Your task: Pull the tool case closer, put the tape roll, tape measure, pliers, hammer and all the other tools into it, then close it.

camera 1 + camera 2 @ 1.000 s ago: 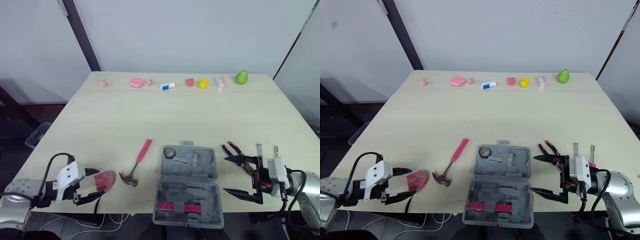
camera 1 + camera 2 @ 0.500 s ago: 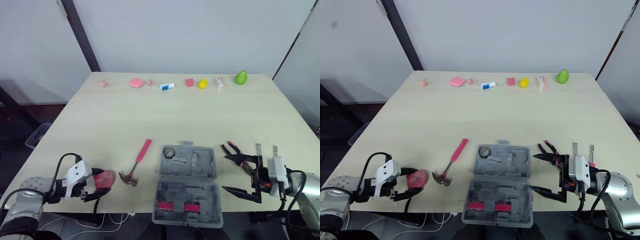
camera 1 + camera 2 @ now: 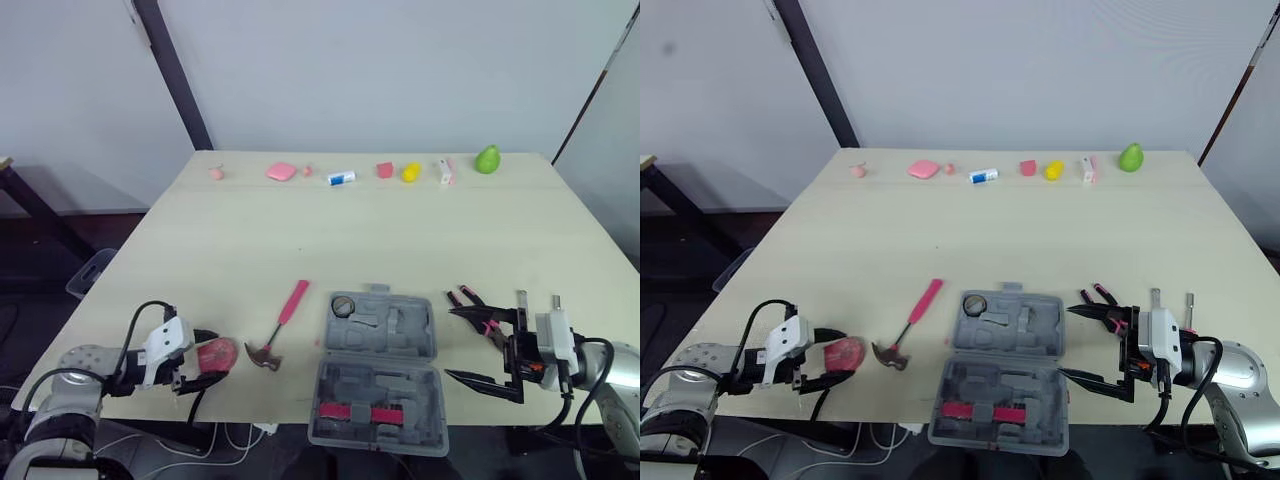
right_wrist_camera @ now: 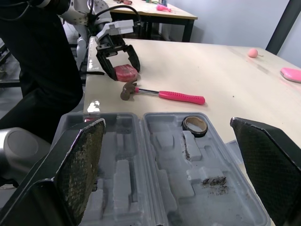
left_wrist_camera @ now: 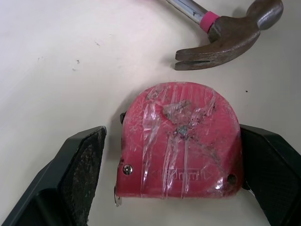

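Now the left gripper (image 3: 208, 362) has moved in around the tape measure (image 5: 181, 139). 1 second ago its 2 fingers stood wide on either side of the red housing, and they have since moved further around it, still just as wide. The whole head view has also slid sideways, which is the camera moving; the tools on the table (image 3: 400, 230) have not shifted.

I take this as the grasp on the tape measure being nearly made, with the lift and the carry to the tool case (image 3: 380, 335) still ahead. The case already lies open at the table's near edge, and the tape roll (image 3: 342, 304) sits in a pocket of its far half. The hammer (image 3: 280, 325) lies between the tape measure and the case, its head just beside the tape measure. The pliers (image 3: 468, 300) lie just to the right of the case.

In the left wrist view, 1 finger (image 5: 268, 165) presses against the side of the housing. The other finger (image 5: 80, 174) stands just off the opposite side with bare table showing between, so the grip is not yet firm. The tape measure rests flat on the table.

The right gripper (image 3: 452, 346) hangs spread wide beside the case, facing it, with nothing between its fingers and the pliers close behind it.
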Controlling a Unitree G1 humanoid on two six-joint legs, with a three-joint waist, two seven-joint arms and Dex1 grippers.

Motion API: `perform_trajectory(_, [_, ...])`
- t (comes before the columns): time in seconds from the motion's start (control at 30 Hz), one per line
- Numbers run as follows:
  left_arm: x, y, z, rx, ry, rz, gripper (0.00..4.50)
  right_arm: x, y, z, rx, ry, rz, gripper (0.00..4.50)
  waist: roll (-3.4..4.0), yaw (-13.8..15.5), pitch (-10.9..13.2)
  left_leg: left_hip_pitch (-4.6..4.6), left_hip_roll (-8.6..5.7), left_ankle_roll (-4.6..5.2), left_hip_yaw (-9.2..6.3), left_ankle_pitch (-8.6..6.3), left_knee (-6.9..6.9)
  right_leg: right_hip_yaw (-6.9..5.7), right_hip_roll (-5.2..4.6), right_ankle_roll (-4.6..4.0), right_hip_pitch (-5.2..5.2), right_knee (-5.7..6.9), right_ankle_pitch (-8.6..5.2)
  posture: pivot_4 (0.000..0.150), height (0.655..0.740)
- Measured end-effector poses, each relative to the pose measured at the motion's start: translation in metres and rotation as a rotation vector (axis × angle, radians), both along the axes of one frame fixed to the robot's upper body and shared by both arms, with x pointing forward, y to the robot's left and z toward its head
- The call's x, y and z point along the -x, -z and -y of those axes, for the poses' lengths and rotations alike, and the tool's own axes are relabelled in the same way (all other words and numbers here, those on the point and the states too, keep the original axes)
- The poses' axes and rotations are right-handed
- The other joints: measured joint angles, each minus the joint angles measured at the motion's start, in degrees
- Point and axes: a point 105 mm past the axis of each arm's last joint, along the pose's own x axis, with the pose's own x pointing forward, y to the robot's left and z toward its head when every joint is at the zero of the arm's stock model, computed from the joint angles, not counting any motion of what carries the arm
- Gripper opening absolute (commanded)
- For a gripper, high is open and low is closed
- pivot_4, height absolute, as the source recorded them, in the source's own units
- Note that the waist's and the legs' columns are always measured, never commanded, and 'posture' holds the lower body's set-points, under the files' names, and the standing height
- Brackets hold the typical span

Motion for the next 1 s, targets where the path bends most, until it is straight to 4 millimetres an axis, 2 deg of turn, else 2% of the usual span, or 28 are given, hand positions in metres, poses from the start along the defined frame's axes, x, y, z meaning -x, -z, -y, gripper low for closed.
perform_trajectory(0.17, [-0.001,0.001,0.002,-0.003,-0.001,-0.025,4.43,0.0,0.0,0.0,0.001,0.002,0.0,4.5,0.17,-0.01,-0.1,0.03,-0.03,0.0,0.04,0.0,-0.01,0.14,0.13,0.0,0.0,0.0,-0.01,0.15,0.74])
perform_trajectory(0.27, [0.002,0.003,0.003,0.0,0.006,-0.049,3.18,0.0,0.0,0.0,0.002,0.002,0.001,4.5,0.25,0.02,-0.15,0.04,-0.01,0.0,0.05,0.0,-0.02,0.18,0.15,0.0,0.0,-0.01,-0.01,0.15,0.74])
perform_trajectory(0.3, [0.002,0.003,0.004,-0.001,0.008,-0.054,3.04,0.0,0.0,0.0,0.002,0.001,0.001,4.5,0.27,0.0,-0.16,0.05,0.01,0.0,0.06,0.0,-0.02,0.2,0.17,0.0,-0.01,0.0,-0.01,0.15,0.74])
perform_trajectory(0.73, [0.002,-0.002,0.004,0.01,0.003,-0.071,3.04,0.0,0.0,0.0,0.003,0.004,0.002,4.5,0.15,-0.03,-0.09,-0.01,0.09,0.0,0.13,0.0,-0.03,0.26,0.23,-0.01,-0.09,-0.03,-0.02,0.15,0.74])
perform_trajectory(0.87, [0.01,-0.018,0.005,-0.008,0.104,-0.099,3.04,0.001,-0.001,0.0,-0.006,-0.006,-0.001,4.5,-0.61,-0.14,0.34,-0.16,0.16,-0.01,0.11,-0.01,-0.03,0.25,0.29,-0.05,-0.24,-0.04,-0.01,0.15,0.74])
perform_trajectory(1.0, [0.002,-0.055,0.012,-0.034,0.203,-0.062,3.04,0.002,-0.003,-0.001,-0.022,-0.029,-0.011,4.5,-0.93,0.02,0.59,-0.26,0.22,-0.01,0.07,-0.01,-0.04,0.23,0.22,-0.05,-0.26,-0.12,-0.01,0.15,0.74])
